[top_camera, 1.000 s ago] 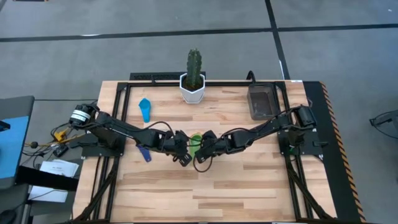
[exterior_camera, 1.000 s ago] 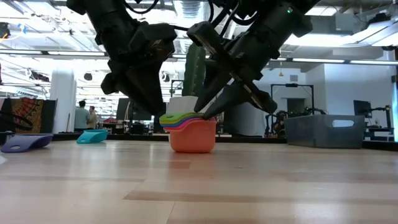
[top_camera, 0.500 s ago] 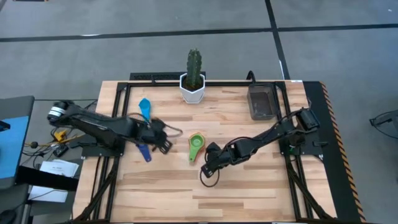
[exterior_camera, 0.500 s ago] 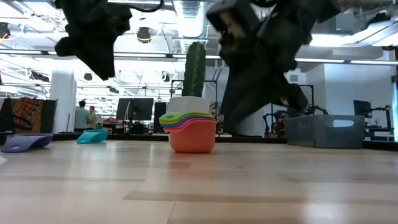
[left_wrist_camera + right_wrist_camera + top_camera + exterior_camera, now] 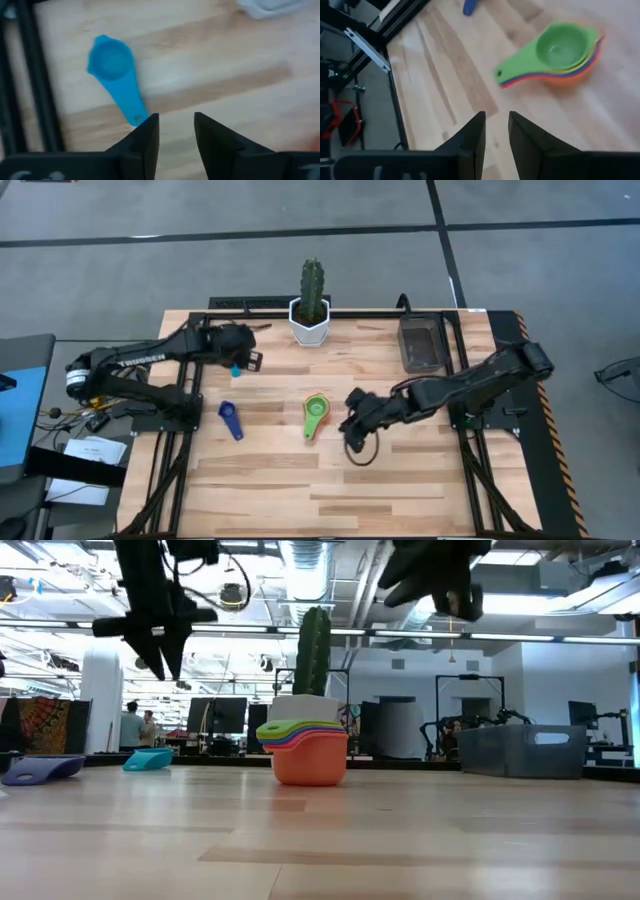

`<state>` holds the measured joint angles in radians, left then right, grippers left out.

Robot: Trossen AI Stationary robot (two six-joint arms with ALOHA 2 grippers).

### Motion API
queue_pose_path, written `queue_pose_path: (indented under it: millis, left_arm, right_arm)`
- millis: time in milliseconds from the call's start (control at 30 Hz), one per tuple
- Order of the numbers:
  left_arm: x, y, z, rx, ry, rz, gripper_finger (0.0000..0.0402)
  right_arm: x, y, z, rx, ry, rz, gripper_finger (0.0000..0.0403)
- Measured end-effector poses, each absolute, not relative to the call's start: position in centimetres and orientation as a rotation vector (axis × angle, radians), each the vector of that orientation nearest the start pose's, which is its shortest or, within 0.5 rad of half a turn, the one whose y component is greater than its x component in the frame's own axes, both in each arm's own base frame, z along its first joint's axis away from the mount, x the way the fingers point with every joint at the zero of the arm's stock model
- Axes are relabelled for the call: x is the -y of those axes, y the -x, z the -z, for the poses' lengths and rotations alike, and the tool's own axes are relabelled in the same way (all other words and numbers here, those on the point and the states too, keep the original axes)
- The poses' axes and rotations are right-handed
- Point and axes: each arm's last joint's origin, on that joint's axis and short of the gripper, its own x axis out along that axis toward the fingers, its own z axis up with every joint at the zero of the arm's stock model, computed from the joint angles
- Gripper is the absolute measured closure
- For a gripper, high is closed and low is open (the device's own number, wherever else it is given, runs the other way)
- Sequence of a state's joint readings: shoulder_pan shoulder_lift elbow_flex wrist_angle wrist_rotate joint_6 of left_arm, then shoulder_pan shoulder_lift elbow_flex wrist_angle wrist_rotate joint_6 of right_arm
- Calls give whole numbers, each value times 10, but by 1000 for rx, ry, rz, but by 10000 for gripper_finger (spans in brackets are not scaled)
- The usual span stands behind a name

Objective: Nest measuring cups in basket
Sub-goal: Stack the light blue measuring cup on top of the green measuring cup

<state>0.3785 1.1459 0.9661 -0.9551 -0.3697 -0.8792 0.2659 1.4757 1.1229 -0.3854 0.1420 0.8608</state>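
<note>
A nested stack of measuring cups (image 5: 315, 415), green on top and orange at the bottom (image 5: 308, 762), stands on the table's middle. A light blue cup (image 5: 114, 67) lies on the table at the far left, with my left gripper (image 5: 175, 120) hovering open above its handle end. A dark blue cup (image 5: 231, 421) lies nearer the left edge. My right gripper (image 5: 496, 117) hangs open in the air to the right of the stack (image 5: 560, 52), holding nothing. The dark grey basket (image 5: 422, 345) stands at the far right.
A white hexagonal pot with a cactus (image 5: 311, 318) stands at the far middle edge, between the light blue cup and the basket. Black frame rails (image 5: 190, 350) run along the table's left, right and far sides. Bare wood lies along the near half.
Both grippers have left the nested stack, which stays where it was. My left gripper has risen and swung toward the table's far left, ending above the light blue cup. My right gripper has lifted and drawn back a little toward the right edge.
</note>
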Motion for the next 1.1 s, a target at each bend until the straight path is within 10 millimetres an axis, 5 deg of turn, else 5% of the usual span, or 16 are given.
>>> queue_pose_path:
  millis: [267,567,700,1100]
  left_arm:
    - [-141,-173,-248,-925,779,-1308,244]
    - [-191,-170,-191,-1147,905,-1436,235]
    - [-201,-172,-168,-1223,964,-1449,235]
    - [-207,-176,-156,-1181,1002,-1485,235]
  right_arm:
    - [-46,-290,-289,-730,-594,264,295]
    - [-19,-296,-283,-736,-619,343,295]
    - [-8,-296,-283,-739,-621,359,295]
    - [5,-295,-282,-760,-608,345,295]
